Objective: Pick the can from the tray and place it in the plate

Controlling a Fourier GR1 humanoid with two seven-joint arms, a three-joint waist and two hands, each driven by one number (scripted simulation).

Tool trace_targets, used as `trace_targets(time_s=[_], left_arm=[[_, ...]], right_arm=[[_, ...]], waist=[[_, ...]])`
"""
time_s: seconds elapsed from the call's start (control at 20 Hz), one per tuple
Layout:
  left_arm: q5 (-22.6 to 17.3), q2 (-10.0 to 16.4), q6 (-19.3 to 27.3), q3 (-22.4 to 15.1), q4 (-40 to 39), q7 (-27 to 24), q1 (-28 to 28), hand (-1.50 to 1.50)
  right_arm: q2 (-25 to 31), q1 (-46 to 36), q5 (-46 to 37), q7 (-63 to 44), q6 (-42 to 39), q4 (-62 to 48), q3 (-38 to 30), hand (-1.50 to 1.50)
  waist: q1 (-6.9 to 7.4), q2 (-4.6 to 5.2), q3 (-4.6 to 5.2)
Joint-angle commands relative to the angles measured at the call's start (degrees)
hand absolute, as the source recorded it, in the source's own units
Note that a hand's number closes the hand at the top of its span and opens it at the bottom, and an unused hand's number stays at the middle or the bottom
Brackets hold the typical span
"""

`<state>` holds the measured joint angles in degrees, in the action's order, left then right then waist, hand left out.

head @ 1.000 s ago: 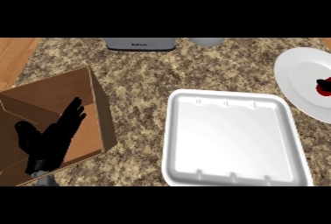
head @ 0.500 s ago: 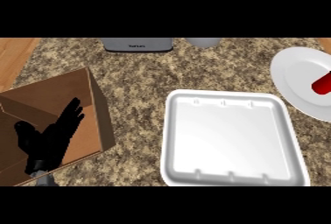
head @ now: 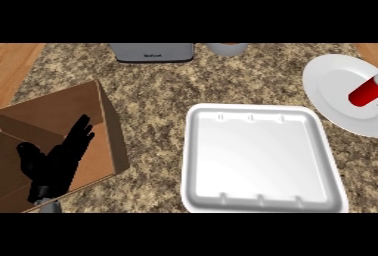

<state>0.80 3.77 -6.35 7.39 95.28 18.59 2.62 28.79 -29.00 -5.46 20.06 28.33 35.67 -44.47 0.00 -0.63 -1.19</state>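
Observation:
A red can (head: 364,93) lies on its side on the white plate (head: 332,90) at the right edge, partly cut off by the frame. The white tray (head: 260,160) in the middle holds nothing. My left hand (head: 55,161) rests open at the lower left, fingers up, over the brown box. My right hand shows nowhere in the head view.
A brown cardboard box (head: 88,120) stands open at the left. At the back edge sit a grey appliance (head: 151,51) and a pale cup (head: 227,48). The counter top is speckled stone.
The view has shifted so the plate sits further left. A black hand was on the can 1.0 s ago; it is gone and the can lies on the plate.

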Motion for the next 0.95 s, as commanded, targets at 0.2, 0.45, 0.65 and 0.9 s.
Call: trace_targets(time_s=[0.2,0.45,0.65,0.9], left_arm=[[0.1,-3.56,3.86,-5.74,-6.01,0.34,0.41,0.0],[-0.4,-2.78,0.76,-2.65,-7.56,-2.32,0.54,0.0],[0.14,-3.55,2.02,-2.75,-6.45,0.54,0.11,0.0],[-1.67,-2.07,-0.72,-0.74,-9.17,-1.67,-0.43,0.0]], right_arm=[[-1.05,6.54,2.4,1.86,-10.57,3.25,2.04,-1.5],[-6.34,13.51,0.48,3.56,-8.51,8.65,4.95,-1.5],[-8.38,17.65,0.47,0.14,-8.43,15.41,6.51,-1.5],[-11.53,21.29,-1.21,-2.6,-5.67,20.96,8.83,-1.5]], waist=[[-0.98,0.57,1.25],[-1.31,0.51,1.32],[-1.48,0.36,1.36],[-1.08,0.57,1.33]])
